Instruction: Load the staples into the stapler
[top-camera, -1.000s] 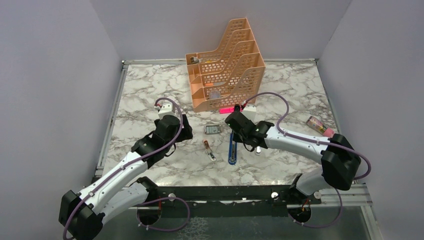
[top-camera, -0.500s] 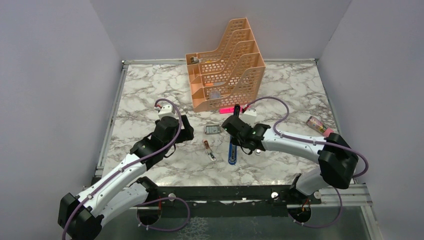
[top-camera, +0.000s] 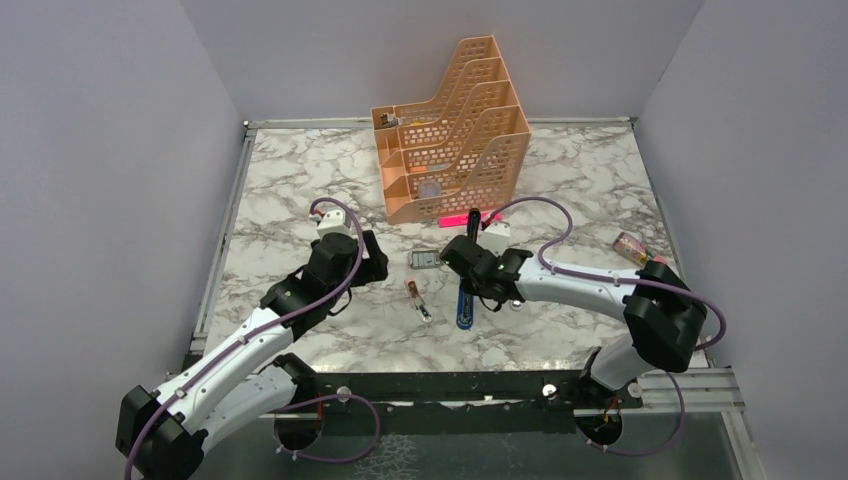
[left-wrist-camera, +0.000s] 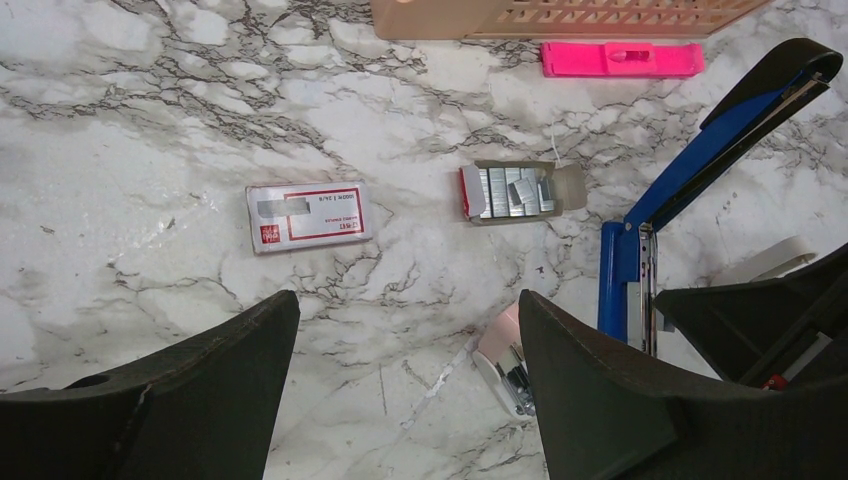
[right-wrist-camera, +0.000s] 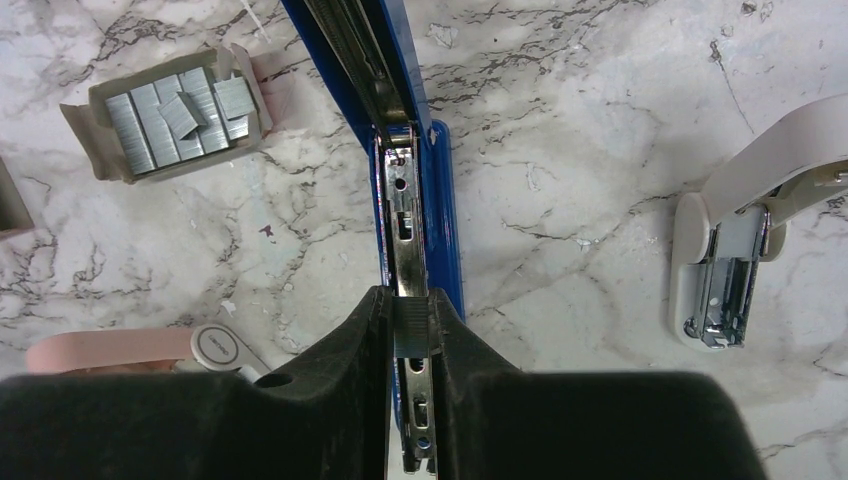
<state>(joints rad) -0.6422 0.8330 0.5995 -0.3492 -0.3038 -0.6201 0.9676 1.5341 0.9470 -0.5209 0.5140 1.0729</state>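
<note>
Insertion step in hand: staple strip (right-wrist-camera: 408, 335) pinched by right gripper (right-wrist-camera: 410, 312) over magazine channel (right-wrist-camera: 400, 215) of opened stapler (right-wrist-camera: 441, 215). Left gripper (left-wrist-camera: 408, 308) spread, empty, left of stapler. Next: strip to be aligned, lowered into channel.

staples (top-camera: 427, 260) just left of stapler (top-camera: 464, 306)
</note>
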